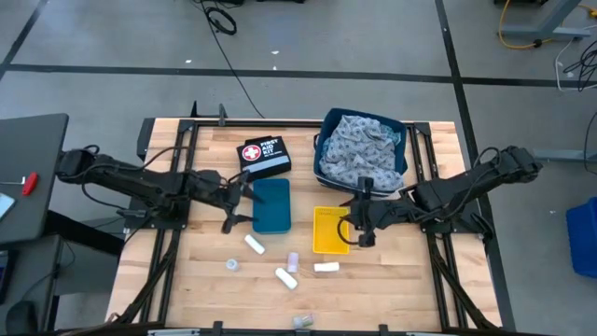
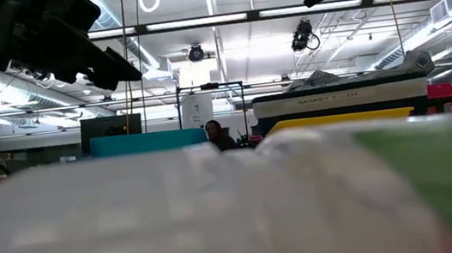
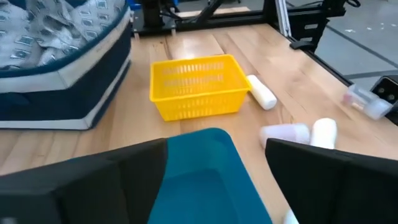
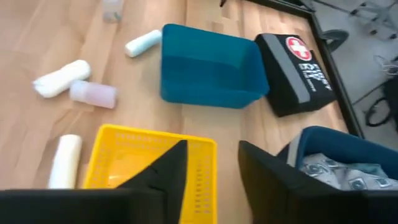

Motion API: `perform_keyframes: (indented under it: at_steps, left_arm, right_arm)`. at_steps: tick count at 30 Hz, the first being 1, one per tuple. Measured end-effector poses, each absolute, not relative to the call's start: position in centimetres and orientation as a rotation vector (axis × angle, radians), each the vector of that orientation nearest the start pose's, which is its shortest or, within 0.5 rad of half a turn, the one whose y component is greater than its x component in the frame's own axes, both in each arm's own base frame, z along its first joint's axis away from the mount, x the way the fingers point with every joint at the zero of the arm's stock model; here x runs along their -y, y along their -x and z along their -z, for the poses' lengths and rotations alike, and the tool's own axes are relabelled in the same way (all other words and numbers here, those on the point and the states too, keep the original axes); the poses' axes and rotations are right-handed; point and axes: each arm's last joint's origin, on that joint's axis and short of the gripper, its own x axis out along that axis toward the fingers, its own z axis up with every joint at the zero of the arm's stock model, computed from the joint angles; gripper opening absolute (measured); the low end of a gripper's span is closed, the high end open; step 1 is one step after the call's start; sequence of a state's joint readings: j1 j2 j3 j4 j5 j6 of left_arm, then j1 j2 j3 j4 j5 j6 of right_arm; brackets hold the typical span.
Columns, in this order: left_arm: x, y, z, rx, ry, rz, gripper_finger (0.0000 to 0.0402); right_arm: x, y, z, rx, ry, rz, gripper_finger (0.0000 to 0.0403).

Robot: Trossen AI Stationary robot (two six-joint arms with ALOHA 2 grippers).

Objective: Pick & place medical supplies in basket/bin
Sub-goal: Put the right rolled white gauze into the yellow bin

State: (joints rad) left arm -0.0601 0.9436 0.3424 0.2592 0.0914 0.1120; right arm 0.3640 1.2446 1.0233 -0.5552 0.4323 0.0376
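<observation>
Several white gauze rolls lie on the wood near the table's near edge, with a small pinkish vial, a small clear container and a pale packet. Patterned cloth fills the dark blue basket. My left gripper is open at the left rim of the teal bin; the bin shows between its fingers in the left wrist view. My right gripper is open at the right rim of the yellow basket, seen below its fingers.
A black first-aid pouch lies at the far side, beside the teal bin. Black frame rails run along the table's left and right sides. The low view is mostly blocked by a blurred near object. Bare wood lies near the front edge around the rolls.
</observation>
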Motion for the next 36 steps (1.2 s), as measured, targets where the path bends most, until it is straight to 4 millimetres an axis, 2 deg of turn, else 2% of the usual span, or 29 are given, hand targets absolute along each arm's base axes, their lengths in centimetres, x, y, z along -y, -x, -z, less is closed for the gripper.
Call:
perform_keyframes:
  at_steps: [4,8,17,22,32,36]
  left_arm:
    - [2.0,-19.1,-19.5,-0.338,-0.122,0.163,0.0284]
    - [2.5,-19.0,-19.5,-0.341,-0.140,0.147,0.0284]
    - [2.9,-18.8,-19.1,-0.391,-0.142,0.111,0.0284]
    - [2.9,-18.7,-19.0,-0.403,-0.136,0.110,0.0284]
    - [2.9,-18.7,-18.9,-0.417,-0.137,0.110,0.0283]
    - [2.9,-18.8,-18.7,-0.429,-0.139,0.107,0.0283]
  right_arm:
    - [-8.4,-24.3,-29.1,-0.714,0.256,0.039,0.0204]
    - [-9.0,-25.0,-28.2,-0.743,0.264,0.026,0.0222]
    - [-11.4,-28.1,-23.6,-0.846,0.243,-0.069,0.0224]
    - [-12.7,-28.7,-21.9,-0.882,0.189,-0.094,0.0224]
    - [-16.5,-28.5,-21.4,-0.792,0.080,-0.143,0.0224]
    - [-17.6,-28.3,-20.5,-0.810,0.065,-0.140,0.0224]
